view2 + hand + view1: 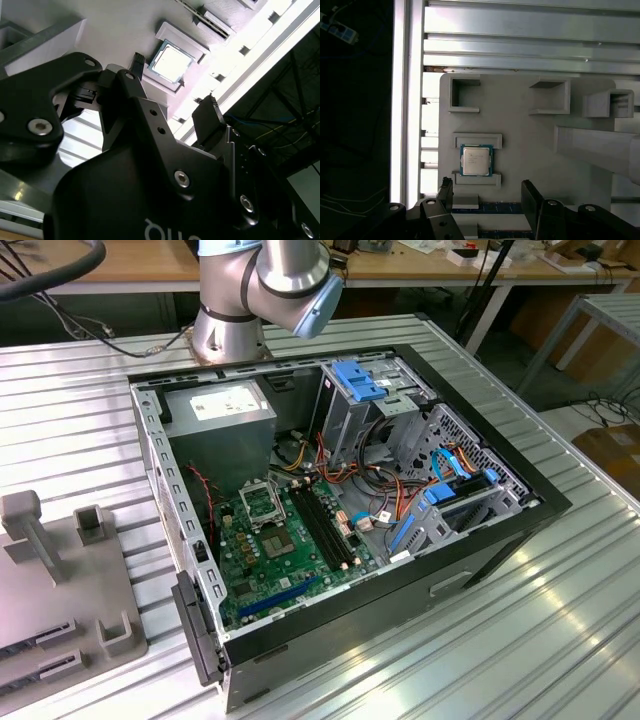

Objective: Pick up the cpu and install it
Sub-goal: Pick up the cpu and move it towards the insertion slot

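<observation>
Holders (88,523) rose from a grey plate (95,595) at the exterior view's left, each shaped, I judge, to keep one part in a known spot where the arm could find it. Just beside the plate, on the slatted table (560,640), the case (545,502) lay on its side with the panel off, so the board (265,560) faced up and could be reached from above. Inside, the power supply (222,405) sat in the far corner. The socket (262,503) lay on the board near it, and its middle looked bare inside the metal frame. The memory slots (325,530) ran alongside, and drive cages (380,405) took up the case towards the exterior view's right. The arm (265,290) stood behind the case.

In the first wrist view the cpu (476,160) lay flat on the plate, metal top up. It was nested between two low brackets (477,141) set just beside opposite edges. The other two edges were left free, probably so that fingers could close on them. The gripper (486,182) hung over it and apart from it, fingers (446,192) spread wide and holding nothing. In the second wrist view the cpu (171,62) showed between the two fingertips, so the gripper seemed lined up with those free edges. The pickup was not yet made.
</observation>
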Action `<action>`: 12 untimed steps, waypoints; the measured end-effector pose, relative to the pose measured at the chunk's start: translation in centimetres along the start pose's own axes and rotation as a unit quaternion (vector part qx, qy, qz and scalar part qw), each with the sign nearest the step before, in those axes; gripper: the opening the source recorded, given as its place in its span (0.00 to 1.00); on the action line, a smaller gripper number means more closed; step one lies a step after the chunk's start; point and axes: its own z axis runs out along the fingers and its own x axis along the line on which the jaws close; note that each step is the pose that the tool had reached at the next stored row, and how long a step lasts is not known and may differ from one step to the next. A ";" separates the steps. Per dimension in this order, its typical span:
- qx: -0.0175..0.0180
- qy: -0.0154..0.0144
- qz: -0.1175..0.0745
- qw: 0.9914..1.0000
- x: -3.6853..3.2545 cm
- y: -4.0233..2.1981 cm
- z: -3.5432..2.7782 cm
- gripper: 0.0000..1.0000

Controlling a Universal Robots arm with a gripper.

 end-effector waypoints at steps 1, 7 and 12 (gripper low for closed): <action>0.000 0.000 -0.003 1.000 -0.09 -0.02 0.20 0.66; 0.000 0.001 -0.008 1.000 -0.27 0.42 1.47 0.66; 0.003 0.004 -0.011 1.000 -0.29 1.31 1.94 0.66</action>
